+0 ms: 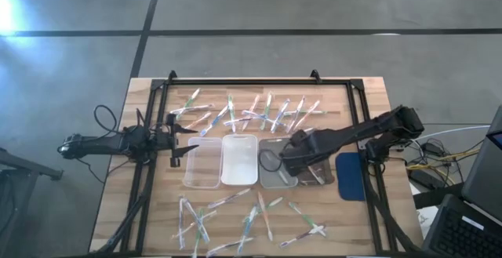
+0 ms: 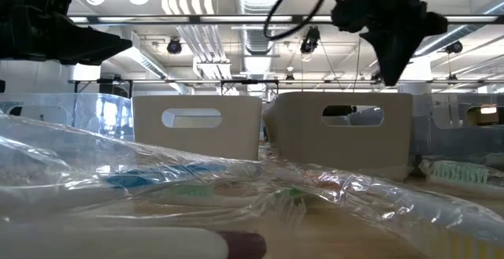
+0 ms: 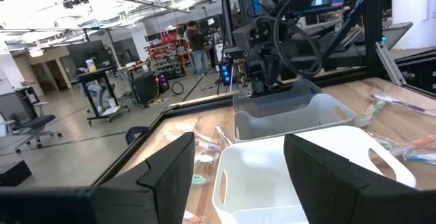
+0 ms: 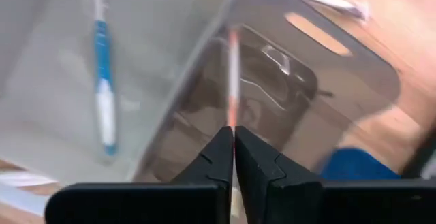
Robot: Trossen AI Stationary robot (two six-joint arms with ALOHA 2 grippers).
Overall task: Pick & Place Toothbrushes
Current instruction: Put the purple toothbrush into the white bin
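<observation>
Right claw [image 4: 234, 139] shut and empty above a thin red-orange toothbrush [image 4: 232, 74], long axis running straight out from the tips toward 12 o'clock, in the brown tray [image 1: 276, 164]. A blue toothbrush [image 4: 103, 81] lies in the white tray [image 1: 239, 161]. Left claw [image 3: 235, 166] spread, waiting at 9 o'clock.

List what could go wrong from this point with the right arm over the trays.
1. The right gripper is shut on the very end of a red-pink toothbrush; so thin a hold may let it swing or slip.
2. The gripper is near the wall between the grey tray and the brown tray, so it could bump it.
</observation>
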